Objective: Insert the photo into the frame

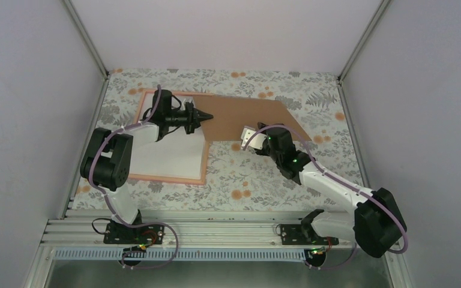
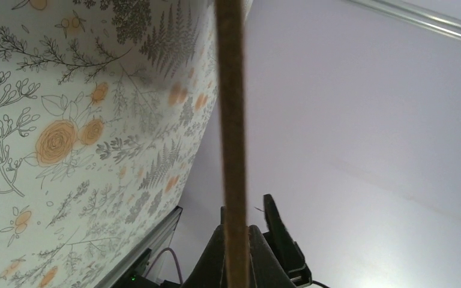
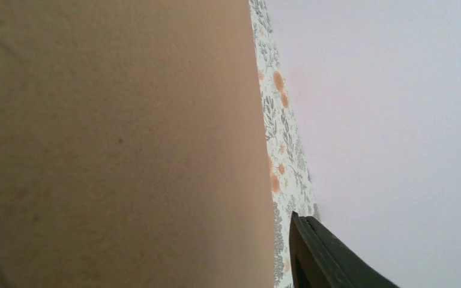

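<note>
The pink-orange frame lies flat at the left with a white sheet inside it. The photo, a brown board, stretches from the frame's upper right corner towards the middle. My left gripper is shut on the board's left edge, and in the left wrist view the board runs edge-on between the fingers. My right gripper is at the board's near edge, beside a small pale piece. In the right wrist view the board fills the left side, and one dark finger stands apart from it.
A floral cloth covers the table. Pale walls close in the back and both sides. A metal rail with both arm bases runs along the near edge.
</note>
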